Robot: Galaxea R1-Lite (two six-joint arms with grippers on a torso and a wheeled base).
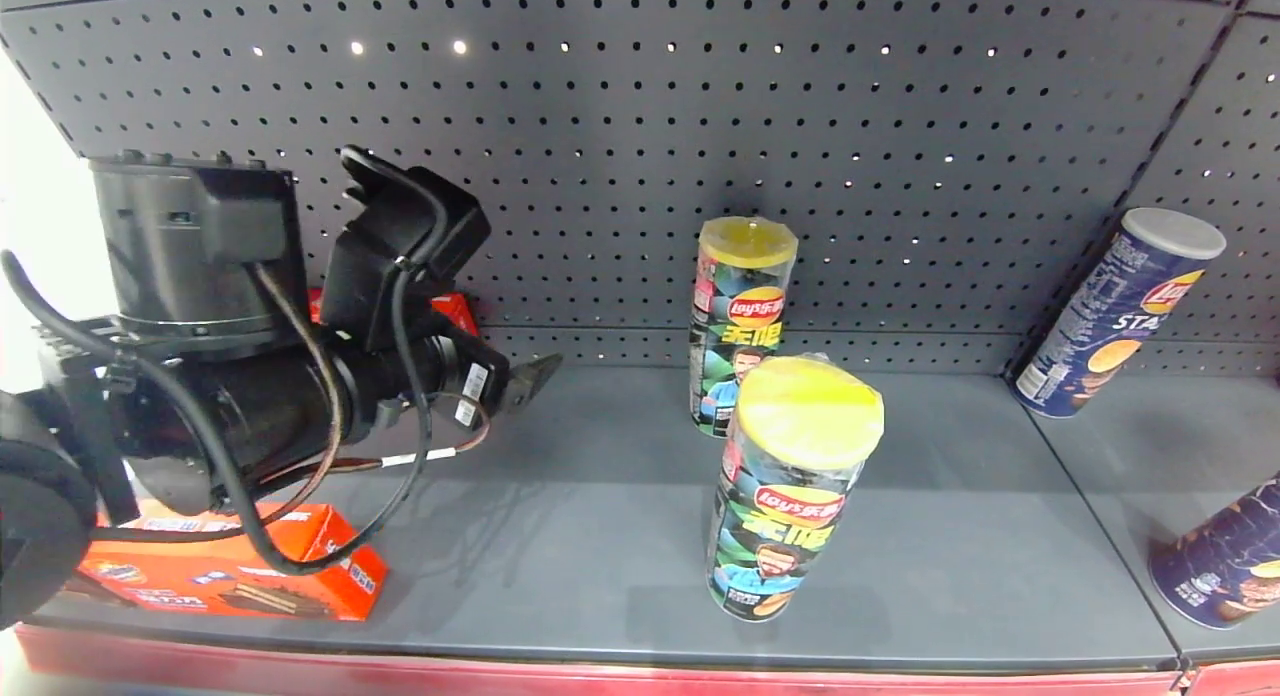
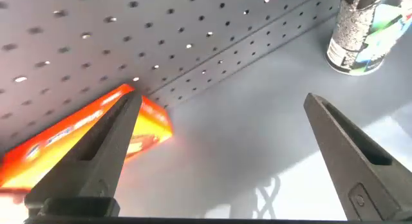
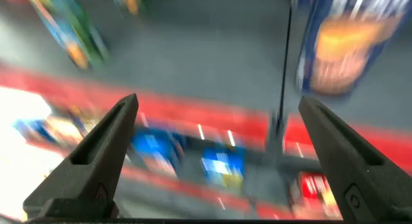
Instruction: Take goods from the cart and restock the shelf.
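Progress: restock is looking partway done, judging by how the shelf point(image 1: 600, 536) is filling.

- Two green cans are standing upright mid-shelf. The rear can point(image 1: 742, 326) is sitting close to the pegboard point(image 1: 700, 126), and the front can point(image 1: 785, 496) is sitting nearer the front edge, apart from it.
- The front box point(image 1: 240, 576) is lying flat at the front-left corner. The back box point(image 1: 452, 311) is sitting at the back-left by the pegboard, partly hidden behind the left arm.
- In the bay to the right, one blue can point(image 1: 1110, 316) is standing upright at the back. A second blue can point(image 1: 1220, 566) is standing upright near the front edge, with part of it out of frame.

Left gripper point(image 2: 222, 102) is hanging over the left part of the shelf. It is released with its jaws spread wide, gripping nothing and pointing toward the back box and pegboard.

Right gripper point(image 3: 217, 102) is also released and carrying nothing. It is hanging in front of the shelf's red front edge, with blurred goods below it. I can't tell whether those are sitting in the cart.

What's remaining, as I'm reading it:
- Bare stretches are showing between the boxes and the cans and to the right of the cans, so more stock is likely going in.
- With both grippers carrying nothing, the next item is needing a fresh pick from the cart.
- The blue cans are needing no straightening, but they're risking a knock if an arm is swinging in from that side.
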